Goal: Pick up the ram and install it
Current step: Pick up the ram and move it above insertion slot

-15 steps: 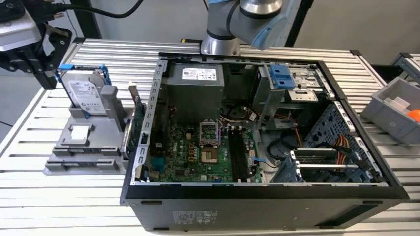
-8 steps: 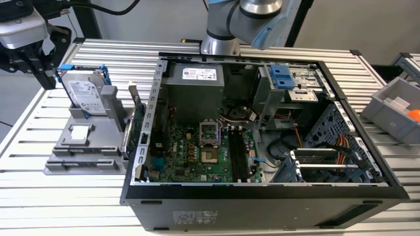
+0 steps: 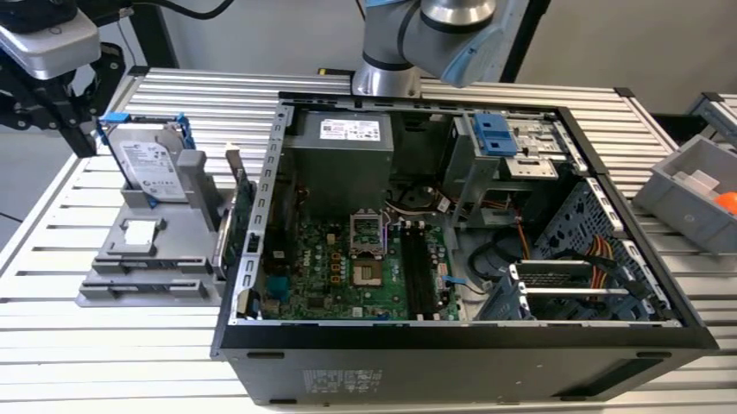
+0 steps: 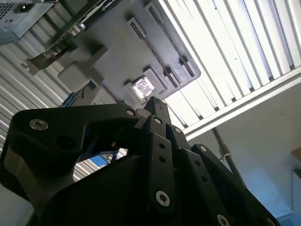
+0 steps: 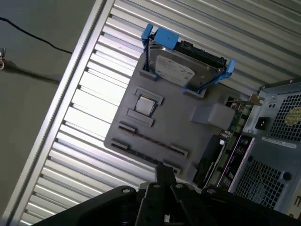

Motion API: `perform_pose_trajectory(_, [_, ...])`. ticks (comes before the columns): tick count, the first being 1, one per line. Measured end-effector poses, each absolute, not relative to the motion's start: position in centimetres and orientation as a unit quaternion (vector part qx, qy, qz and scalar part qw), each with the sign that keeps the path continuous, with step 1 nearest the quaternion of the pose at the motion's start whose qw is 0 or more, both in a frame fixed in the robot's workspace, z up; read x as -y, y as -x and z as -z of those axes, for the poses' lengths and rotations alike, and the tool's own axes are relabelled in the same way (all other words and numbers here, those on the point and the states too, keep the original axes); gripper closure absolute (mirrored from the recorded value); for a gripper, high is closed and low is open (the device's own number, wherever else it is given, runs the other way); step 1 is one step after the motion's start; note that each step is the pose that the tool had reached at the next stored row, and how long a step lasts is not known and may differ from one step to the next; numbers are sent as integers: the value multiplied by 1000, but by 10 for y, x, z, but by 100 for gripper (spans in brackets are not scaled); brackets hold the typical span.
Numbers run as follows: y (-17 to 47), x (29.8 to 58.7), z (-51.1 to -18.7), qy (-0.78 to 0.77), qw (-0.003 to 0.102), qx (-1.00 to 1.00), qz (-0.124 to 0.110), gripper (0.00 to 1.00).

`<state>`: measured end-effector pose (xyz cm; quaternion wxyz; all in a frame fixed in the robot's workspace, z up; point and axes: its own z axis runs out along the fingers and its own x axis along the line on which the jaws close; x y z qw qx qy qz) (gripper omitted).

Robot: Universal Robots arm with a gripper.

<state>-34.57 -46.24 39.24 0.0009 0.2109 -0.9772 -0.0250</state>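
- Black, linkage-fingered end effector [image 5: 164, 173]: fingers drawn together into one narrow tip, nothing visible between them. It hangs over the fixture tray in both wrist views and sits at the exterior view's far left.
- Ram, a long thin circuit-board stick: cannot be picked out with certainty. The tray's long narrow slots [image 5: 146, 140] show only a thin dark line. Two long dark strips lie at the green motherboard's memory slots [image 3: 415, 269]; whether they are sticks or bare slots cannot be told.
- Grey moulded fixture tray [image 3: 116, 289]: lies on the ribbed metal surface [image 3: 116, 362], to the exterior view's left of the case.
- Silver box-shaped hard drive [image 3: 150, 164] with white label, in a blue caddy: upright on the tray.
- Small square silver chip [image 5: 144, 105]: seated in a square recess of the tray.
- Green expansion card [image 3: 236, 228] with metal bracket: on edge between tray and case wall.
- Open black tower case [image 3: 461, 354]: on its side, motherboard facing up.
- Grey bin [image 3: 691, 194]: at the exterior view's right, well apart.
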Motion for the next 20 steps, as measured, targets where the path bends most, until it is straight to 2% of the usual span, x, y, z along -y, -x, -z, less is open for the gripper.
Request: perform_pose_trajectory(20, [346,462,-392,-334,4,942,25,100])
